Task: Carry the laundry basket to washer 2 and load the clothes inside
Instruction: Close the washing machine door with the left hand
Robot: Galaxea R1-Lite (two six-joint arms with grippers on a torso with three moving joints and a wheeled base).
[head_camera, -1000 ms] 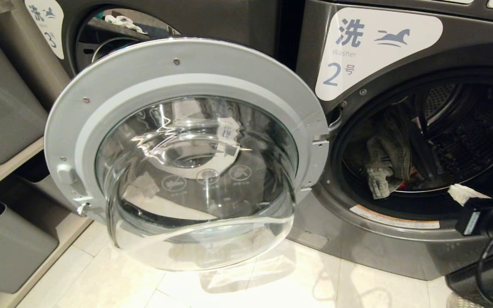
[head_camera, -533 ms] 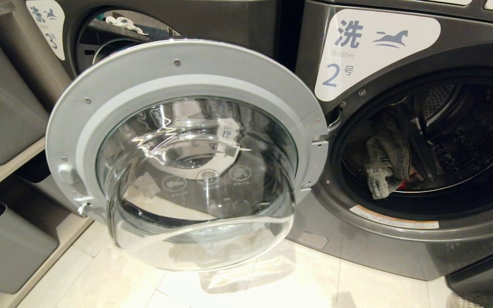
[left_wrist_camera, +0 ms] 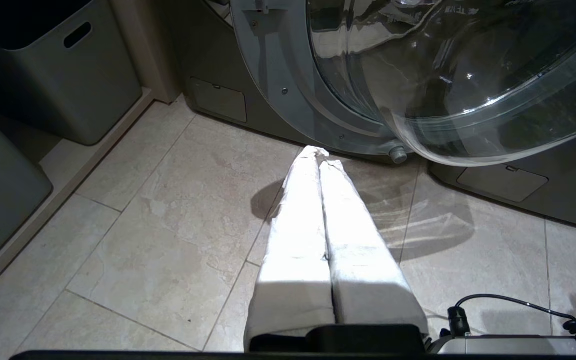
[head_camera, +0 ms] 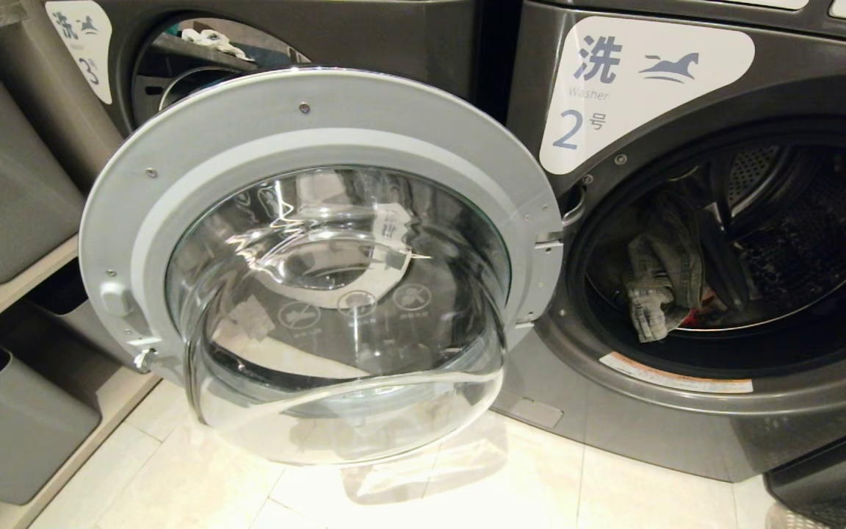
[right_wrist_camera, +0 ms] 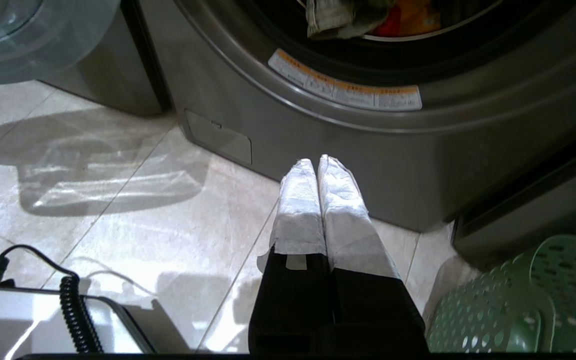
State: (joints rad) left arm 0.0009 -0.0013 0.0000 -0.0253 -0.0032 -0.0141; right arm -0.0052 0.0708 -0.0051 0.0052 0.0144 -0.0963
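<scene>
Washer 2 (head_camera: 651, 430), dark grey with a white "2" label (head_camera: 643, 81), stands with its round glass door (head_camera: 320, 257) swung wide open to the left. The clothes lie in its drum: faded denim jeans (head_camera: 662, 283) at the front, with a red garment (right_wrist_camera: 390, 22) and a yellow one (right_wrist_camera: 418, 17) behind. The green holed laundry basket (right_wrist_camera: 518, 305) sits on the floor to the right of the washer's base. My right gripper (right_wrist_camera: 316, 161) hangs low before the washer's base, shut and empty. My left gripper (left_wrist_camera: 322, 157) is shut and empty over the tiles below the open door.
Grey storage bins (head_camera: 4, 184) fill shelves on the left. Washer 3 (head_camera: 78, 44) stands behind the open door. A coiled black cable (right_wrist_camera: 70, 305) lies by my base. Pale floor tiles (head_camera: 467, 492) lie in front of the machines.
My right arm, seen at the right edge by the drum opening a second ago, has dropped out of the head view. The clothes and door have not moved.
</scene>
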